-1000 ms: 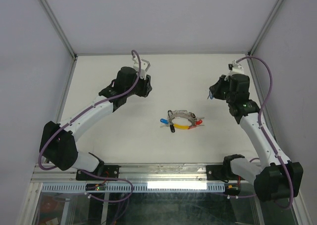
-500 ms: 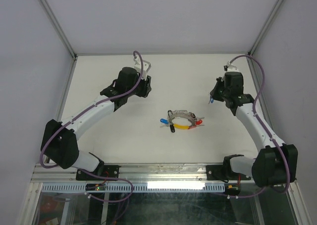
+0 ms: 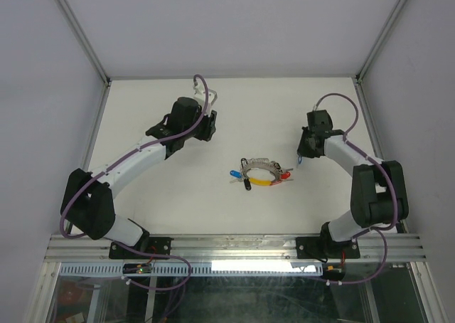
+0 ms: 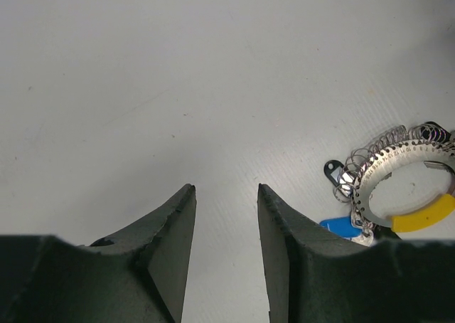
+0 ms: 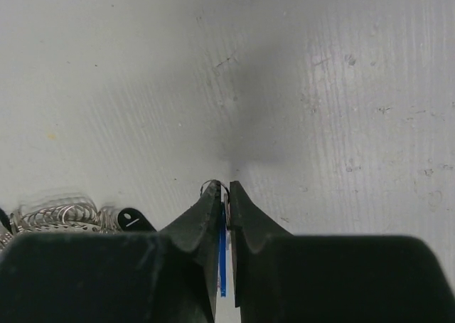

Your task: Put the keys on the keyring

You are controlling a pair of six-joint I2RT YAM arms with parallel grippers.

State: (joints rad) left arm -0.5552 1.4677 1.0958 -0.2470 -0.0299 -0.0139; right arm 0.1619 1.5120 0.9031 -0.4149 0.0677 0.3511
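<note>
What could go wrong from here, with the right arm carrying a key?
1. The right end effector pinches the blue-tagged key edge-on between narrow fingertips, so it may twist or slip out.
2. The keyring lies free on the table. The left end effector is open, off to its side and holding nothing, so a push from the key would likely slide the ring.

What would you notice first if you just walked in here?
The silvery keyring in the middle of the white table, with blue, yellow, red and black tagged keys round it. Right of it, the right arm's fingers pinch a blue-tagged key.
</note>
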